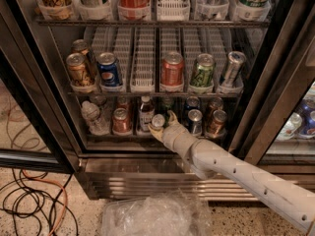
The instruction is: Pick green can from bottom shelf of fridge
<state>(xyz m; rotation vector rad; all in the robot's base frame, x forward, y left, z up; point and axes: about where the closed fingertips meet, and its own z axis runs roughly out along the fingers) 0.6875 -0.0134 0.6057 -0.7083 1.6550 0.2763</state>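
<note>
The fridge [39,87] stands open in the camera view. My gripper [161,124] reaches onto the bottom shelf [106,137], in the middle of its front row. Its fingers [171,116] sit on either side of the green can [157,121], closed on it. Only the can's silver lid and a sliver of dark body show; the rest is hidden by the gripper. The pale arm [236,173] comes in from the lower right, over the ribbed steel base [128,183].
On the bottom shelf, a dark bottle [146,113], a red-brown can [120,121] and a clear bottle [91,116] stand left of the gripper. A silver-topped can [195,121] and a brown can [217,122] stand right. A brighter green can [203,72] is one shelf up. A plastic bag [152,215] and cables [29,200] lie on the floor.
</note>
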